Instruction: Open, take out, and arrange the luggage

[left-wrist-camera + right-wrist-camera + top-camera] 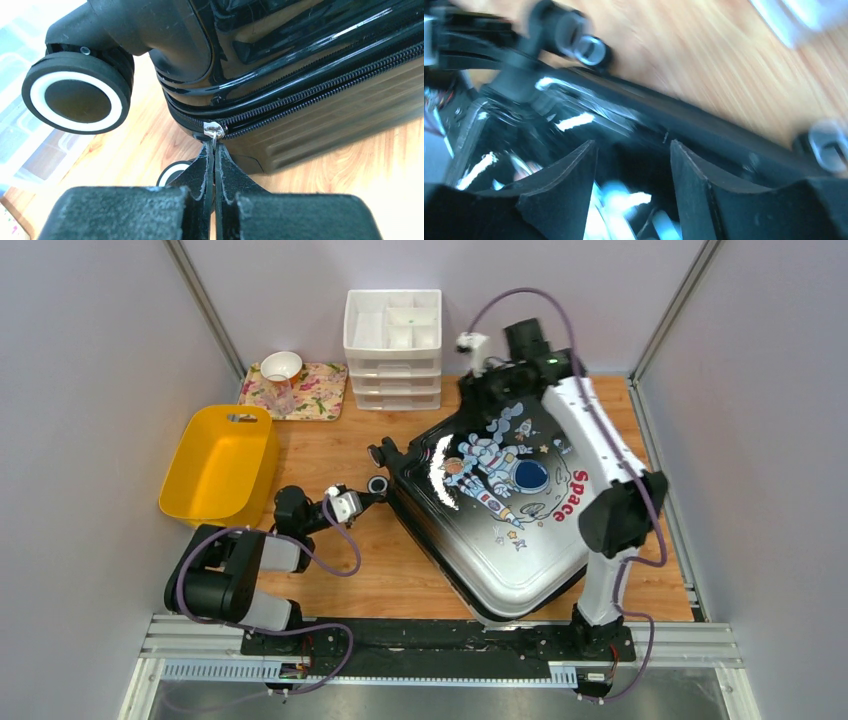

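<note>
The luggage (500,495), a hard-shell suitcase with an astronaut "Space" print, lies flat on the wooden table with its black wheels (379,484) toward the left. My left gripper (375,498) is at that wheel corner. In the left wrist view the left gripper (215,146) is shut on the silver zipper pull (215,130) of the partly open zipper (320,80), beside a wheel (75,97). My right gripper (478,392) hangs over the suitcase's far end. The blurred right wrist view shows the right gripper (631,152) open above the glossy shell (574,120), holding nothing.
A yellow bin (220,465) stands left of the suitcase. A white drawer organizer (393,335) sits at the back. Beside it a floral mat (320,390) carries a bowl (282,365) and a glass (280,395). Grey walls enclose the table.
</note>
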`<move>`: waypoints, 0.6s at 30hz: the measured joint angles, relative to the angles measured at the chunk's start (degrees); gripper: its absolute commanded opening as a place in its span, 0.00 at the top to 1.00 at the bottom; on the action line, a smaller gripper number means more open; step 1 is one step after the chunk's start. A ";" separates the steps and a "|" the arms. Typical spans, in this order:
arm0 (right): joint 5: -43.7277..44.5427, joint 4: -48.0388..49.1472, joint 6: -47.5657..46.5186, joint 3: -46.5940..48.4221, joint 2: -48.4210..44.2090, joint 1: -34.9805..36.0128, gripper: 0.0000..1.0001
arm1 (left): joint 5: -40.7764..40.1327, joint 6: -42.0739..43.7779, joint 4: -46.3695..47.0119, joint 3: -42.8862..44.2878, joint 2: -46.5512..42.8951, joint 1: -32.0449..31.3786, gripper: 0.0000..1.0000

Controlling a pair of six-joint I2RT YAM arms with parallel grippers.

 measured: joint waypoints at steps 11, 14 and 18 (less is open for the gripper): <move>24.30 -3.82 19.50 -32.02 -30.73 -48.85 0.44 | -5.62 3.80 -8.83 -2.29 -8.02 -2.54 1.00; 28.26 -5.73 19.85 -38.49 -36.06 -58.58 0.52 | -6.45 4.81 -9.64 -2.47 -8.07 -2.84 1.00; 32.48 -6.58 17.22 -46.60 -40.06 -63.84 0.66 | -7.52 5.18 -10.60 -2.49 -8.07 -3.21 1.00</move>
